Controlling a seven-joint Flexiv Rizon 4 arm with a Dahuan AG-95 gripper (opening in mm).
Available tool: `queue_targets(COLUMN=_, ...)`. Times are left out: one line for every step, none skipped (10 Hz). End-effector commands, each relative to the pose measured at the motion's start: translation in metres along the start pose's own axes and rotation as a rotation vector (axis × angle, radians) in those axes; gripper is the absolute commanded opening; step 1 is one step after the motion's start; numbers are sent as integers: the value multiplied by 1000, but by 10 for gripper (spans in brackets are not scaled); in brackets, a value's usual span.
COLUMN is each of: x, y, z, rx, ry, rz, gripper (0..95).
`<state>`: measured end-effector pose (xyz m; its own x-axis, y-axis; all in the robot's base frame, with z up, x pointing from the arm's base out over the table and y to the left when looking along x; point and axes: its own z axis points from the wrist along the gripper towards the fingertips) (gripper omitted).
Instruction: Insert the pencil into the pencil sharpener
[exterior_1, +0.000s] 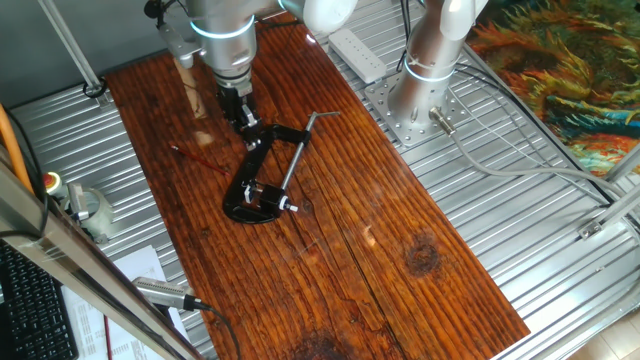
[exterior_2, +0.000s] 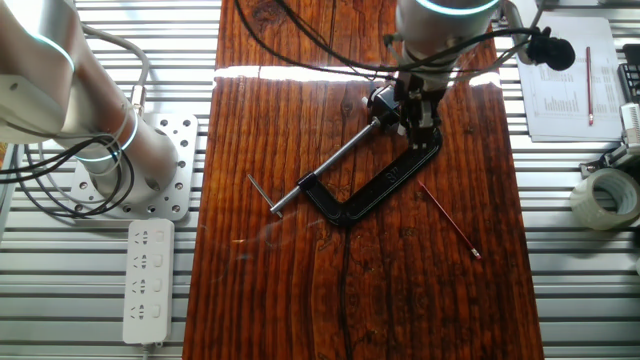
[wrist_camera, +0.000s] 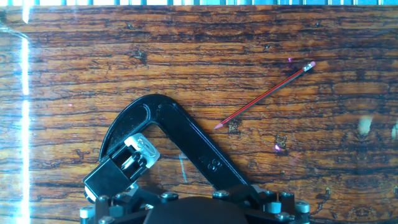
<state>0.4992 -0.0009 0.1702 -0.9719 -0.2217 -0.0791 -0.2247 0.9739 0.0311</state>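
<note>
In the hand view the pencil (wrist_camera: 264, 95) lies flat on the wooden table (wrist_camera: 74, 74) toward two o'clock from the camera, well apart from the fingers. Its long axis runs from about eight o'clock, at the end nearest the clamp, to two o'clock, where a pale tip catches the light.

The gripper (exterior_2: 418, 118) hangs low over the upper end of the black C-clamp (exterior_2: 375, 185), and its jaws are parted.

The pencil sharpener, a small dark block with silvery glints, sits in the clamp's mouth, just below and to the left of the hand-view centre (so the hand is much nearer the sharpener than the pencil).

In the other fixed view the pencil (exterior_2: 447, 219) lies at about five o'clock from the gripper, beyond the clamp's frame. I judge the reach must pass over that frame; the clamp's silver screw rod (exterior_2: 325, 172) points away toward eight o'clock and should not interfere.
</note>
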Motion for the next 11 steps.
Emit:
queue_targets(x=-1, y=1, z=0, rx=-16, ry=-28, rz=-80, gripper=0)
queue_targets(x=-1, y=1, z=0, rx=-16, ry=-28, rz=-81, gripper=0)
queue_targets(x=-1, y=1, z=0, rx=-16, ry=-29, rz=-82, gripper=0)
queue_targets(x=-1, y=1, z=0, rx=-16, ry=-29, rz=-84, gripper=0)
queue_targets(x=-1, y=1, z=0, rx=-16, ry=-30, rz=-86, gripper=0)
queue_targets(x=-1, y=1, z=0, rx=-16, ry=-30, rz=-87, gripper=0)
queue_targets(x=-1, y=1, z=0, rx=-16, ry=-30, rz=-90, gripper=0)
queue_targets(x=-1, y=1, z=0, rx=-16, ry=-30, rz=-93, gripper=0)
queue_targets(x=-1, y=1, z=0, rx=-15, ry=-31, rz=-97, gripper=0)
queue_targets(x=-1, y=1, z=0, rx=-15, ry=-32, rz=-98, gripper=0)
queue_targets(x=-1, y=1, z=0, rx=-15, ry=-32, rz=-99, gripper=0)
